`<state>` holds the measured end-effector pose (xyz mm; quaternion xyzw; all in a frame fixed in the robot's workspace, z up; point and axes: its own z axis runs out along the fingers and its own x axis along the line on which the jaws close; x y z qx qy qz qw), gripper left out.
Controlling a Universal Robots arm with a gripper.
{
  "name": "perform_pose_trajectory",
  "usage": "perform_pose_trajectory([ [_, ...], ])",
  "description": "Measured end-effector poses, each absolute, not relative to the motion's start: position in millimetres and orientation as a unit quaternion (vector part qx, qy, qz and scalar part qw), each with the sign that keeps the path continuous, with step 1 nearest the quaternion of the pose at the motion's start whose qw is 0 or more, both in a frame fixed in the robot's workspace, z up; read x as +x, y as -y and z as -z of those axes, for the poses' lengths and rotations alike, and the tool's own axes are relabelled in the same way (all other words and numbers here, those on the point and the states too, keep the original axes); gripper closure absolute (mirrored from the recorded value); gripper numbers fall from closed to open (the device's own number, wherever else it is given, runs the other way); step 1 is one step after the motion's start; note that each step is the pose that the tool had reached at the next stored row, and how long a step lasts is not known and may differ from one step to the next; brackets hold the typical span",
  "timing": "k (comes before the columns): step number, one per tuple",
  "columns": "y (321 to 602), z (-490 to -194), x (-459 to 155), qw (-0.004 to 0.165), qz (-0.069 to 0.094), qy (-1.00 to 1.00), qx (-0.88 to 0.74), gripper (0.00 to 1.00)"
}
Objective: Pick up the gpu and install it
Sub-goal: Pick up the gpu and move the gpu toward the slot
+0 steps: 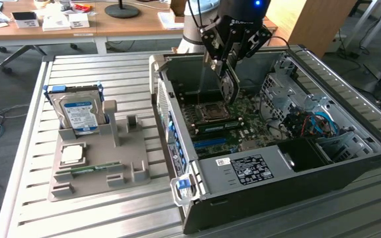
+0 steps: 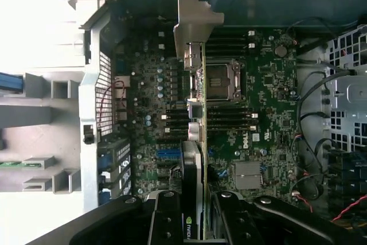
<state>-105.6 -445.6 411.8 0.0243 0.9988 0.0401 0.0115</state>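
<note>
My gripper [image 1: 228, 58] hangs inside the open computer case [image 1: 349, 163], shut on the gpu [image 1: 229, 82], which it holds on edge above the motherboard [image 1: 237, 126]. In the wrist view the gpu [image 2: 199, 142] runs edge-on away from my gripper [image 2: 196, 222], with its green board edge, its dark fan side and its silver end bracket [image 2: 192, 24] at the far end. The black fingers [image 2: 167, 222] press both faces of the card. Its lower edge hovers over the board near the CPU socket [image 2: 221, 80]; whether it touches a slot I cannot tell.
A grey holder tray [image 1: 97, 171] on the slatted table in the exterior view's left carries a silver hard drive [image 1: 79, 113] with a blue-and-white label, a CPU [image 1: 72, 153] and a green memory stick [image 1: 91, 169]. Cables [image 1: 313, 124] and the drive cage crowd the case's right side.
</note>
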Motion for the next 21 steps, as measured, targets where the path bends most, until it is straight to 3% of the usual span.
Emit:
perform_pose_trajectory([
  [21, 446, -412, -83, 0.011, -0.04, -0.999, 0.024, 0.73],
])
